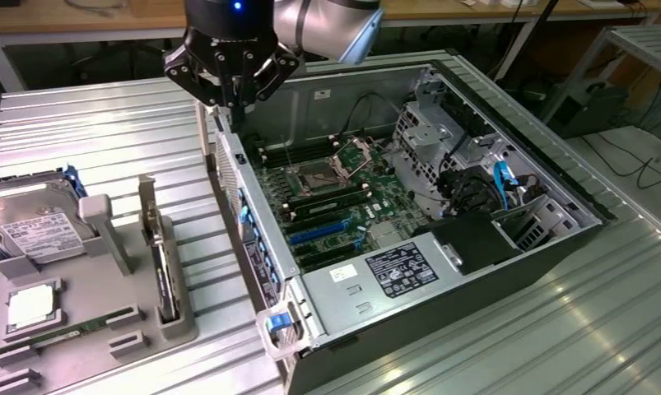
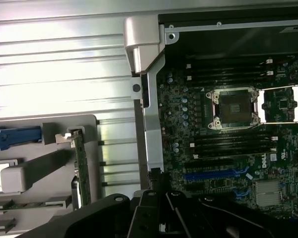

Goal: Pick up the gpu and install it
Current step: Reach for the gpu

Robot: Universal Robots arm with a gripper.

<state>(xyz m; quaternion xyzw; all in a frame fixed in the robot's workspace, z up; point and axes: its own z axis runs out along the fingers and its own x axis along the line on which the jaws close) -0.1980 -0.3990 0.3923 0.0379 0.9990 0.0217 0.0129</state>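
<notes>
Jaws well apart from gpu [image 1: 162,267]

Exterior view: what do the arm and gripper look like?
The arm has a rounded silver-grey joint and a black wrist section with a small blue light. The gripper is black, with angular linked fingers.

Silver arm [image 1: 336,25] is up high, wrist bent over. Black gripper [image 1: 235,100] points straight down, approx. upright, fingers [image 1: 262,74] squeezed shut w/ tips pressed together.
</notes>
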